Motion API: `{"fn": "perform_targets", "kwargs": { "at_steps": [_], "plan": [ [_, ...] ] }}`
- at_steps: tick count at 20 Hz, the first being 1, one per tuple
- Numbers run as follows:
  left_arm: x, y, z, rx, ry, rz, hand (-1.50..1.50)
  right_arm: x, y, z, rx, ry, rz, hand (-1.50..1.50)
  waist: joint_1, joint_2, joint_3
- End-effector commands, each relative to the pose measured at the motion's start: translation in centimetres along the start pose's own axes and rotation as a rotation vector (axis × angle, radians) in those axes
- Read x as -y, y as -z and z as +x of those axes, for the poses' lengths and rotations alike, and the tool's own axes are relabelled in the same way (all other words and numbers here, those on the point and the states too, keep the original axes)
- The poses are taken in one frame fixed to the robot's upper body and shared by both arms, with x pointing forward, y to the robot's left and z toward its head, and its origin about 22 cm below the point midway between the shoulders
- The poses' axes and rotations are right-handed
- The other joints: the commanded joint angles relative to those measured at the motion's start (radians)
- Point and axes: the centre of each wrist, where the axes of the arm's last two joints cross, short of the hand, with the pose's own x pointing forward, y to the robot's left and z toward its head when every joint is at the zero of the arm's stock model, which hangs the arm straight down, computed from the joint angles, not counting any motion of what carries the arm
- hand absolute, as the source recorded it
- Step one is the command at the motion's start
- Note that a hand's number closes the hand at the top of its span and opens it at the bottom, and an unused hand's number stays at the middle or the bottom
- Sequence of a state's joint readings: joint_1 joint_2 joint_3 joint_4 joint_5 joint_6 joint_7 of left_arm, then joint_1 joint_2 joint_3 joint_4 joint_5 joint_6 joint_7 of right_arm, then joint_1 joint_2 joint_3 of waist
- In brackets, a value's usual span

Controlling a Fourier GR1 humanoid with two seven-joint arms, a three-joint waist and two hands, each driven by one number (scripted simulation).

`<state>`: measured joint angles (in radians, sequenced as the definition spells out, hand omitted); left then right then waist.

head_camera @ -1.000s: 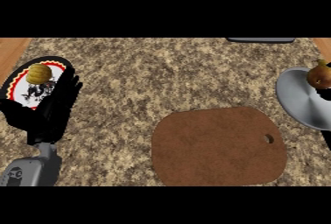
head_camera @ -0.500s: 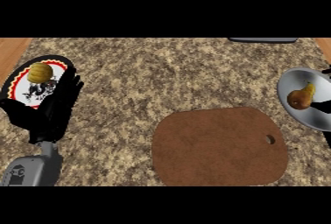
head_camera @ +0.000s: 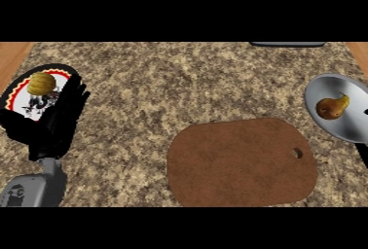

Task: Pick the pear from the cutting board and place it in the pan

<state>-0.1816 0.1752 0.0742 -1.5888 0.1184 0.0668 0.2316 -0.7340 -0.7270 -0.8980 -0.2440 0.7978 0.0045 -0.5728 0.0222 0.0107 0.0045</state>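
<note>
The small brown-yellow pear (head_camera: pixel 331 107) lies in the shiny grey metal pan (head_camera: pixel 321 121) at right; smooth, roundish, probably slippery, best held round its fat belly; the black left hand (head_camera: pixel 59 119) rests open, holding nothing.

Black left hand (head_camera: pixel 61 114), grey forearm (head_camera: pixel 32 187) with dark marking

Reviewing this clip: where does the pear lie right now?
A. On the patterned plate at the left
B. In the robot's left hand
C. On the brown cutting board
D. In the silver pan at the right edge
D. The pear lies inside the silver pan at the right edge; the cutting board is bare, and the left hand, open beside the plate, holds nothing.
</note>
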Motion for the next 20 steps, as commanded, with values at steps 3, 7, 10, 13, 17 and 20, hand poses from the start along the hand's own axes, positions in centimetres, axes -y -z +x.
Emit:
{"fn": "perform_targets", "kwargs": {
  "at_steps": [3, 7, 10, 13, 17, 20],
  "plan": [
    [1.0, -0.3, -0.5, -0.01, 0.002, 0.005, 0.0, 6.5, -2.0, -1.9, 0.011, 0.264, -0.05, -1.5, -0.01, 0.002, 0.001],
    [-0.7, -1.1, -0.4, -0.006, 0.009, 0.013, 0.0, 9.7, -5.2, -4.7, 0.057, 0.392, -0.013, -1.5, -0.016, -0.006, 0.0],
    [-1.3, -0.8, 0.0, -0.01, -0.003, 0.026, 0.0, 13.3, -8.3, -6.4, 0.075, 0.429, 0.059, -1.5, -0.022, -0.004, 0.001],
    [-0.7, -1.5, -0.2, -0.022, 0.003, 0.018, 0.0, 12.9, -10.1, -7.9, 0.077, 0.409, 0.063, -1.5, -0.014, -0.005, 0.001],
    [1.1, -1.0, -1.3, -0.011, -0.02, 0.013, 0.0, 14.3, -10.3, -7.5, 0.083, 0.382, 0.038, -1.5, -0.013, -0.004, 0.001],
    [-0.5, -0.5, 0.3, -0.008, -0.01, 0.02, 0.0, 14.1, -10.4, -7.7, 0.074, 0.38, 0.016, -1.5, -0.008, -0.003, 0.002]
  ]
}}
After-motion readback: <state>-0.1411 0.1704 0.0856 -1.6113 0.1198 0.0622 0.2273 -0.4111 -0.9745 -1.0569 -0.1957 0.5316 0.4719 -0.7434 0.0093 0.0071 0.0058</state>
